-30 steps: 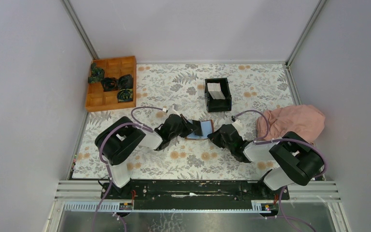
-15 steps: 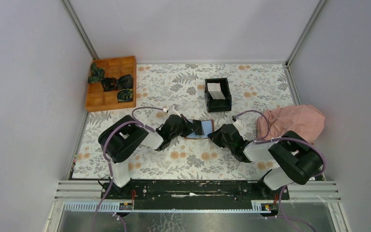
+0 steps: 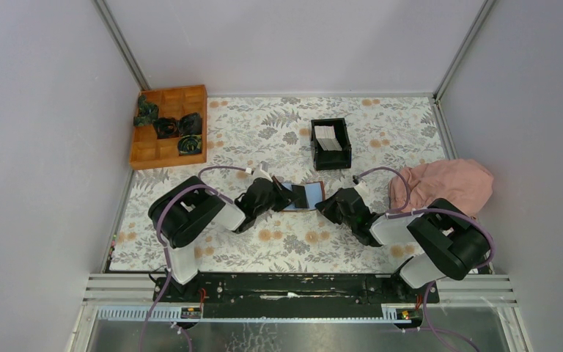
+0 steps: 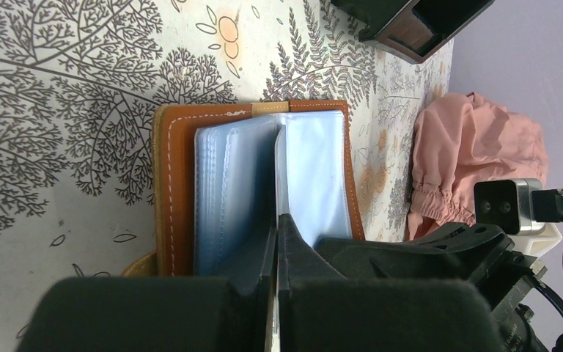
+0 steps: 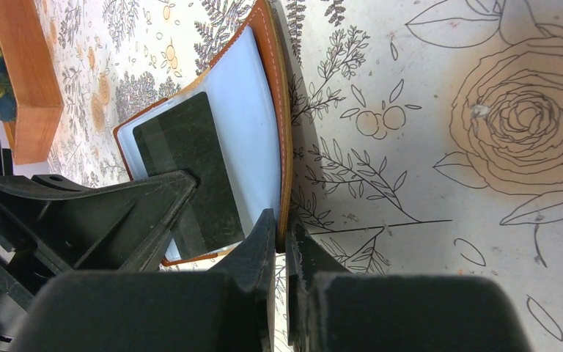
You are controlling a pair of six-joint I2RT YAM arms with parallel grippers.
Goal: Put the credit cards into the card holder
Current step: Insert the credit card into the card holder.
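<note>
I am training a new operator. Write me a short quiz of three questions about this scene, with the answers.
1. True or false: the holder is open.
2. Which one pinches a clear sleeve: the left gripper or the right gripper?
3. The white cards lie: A in the box; B in the holder; C in the right gripper.

Key: 1 true; 2 the left gripper; 3 A.
</note>
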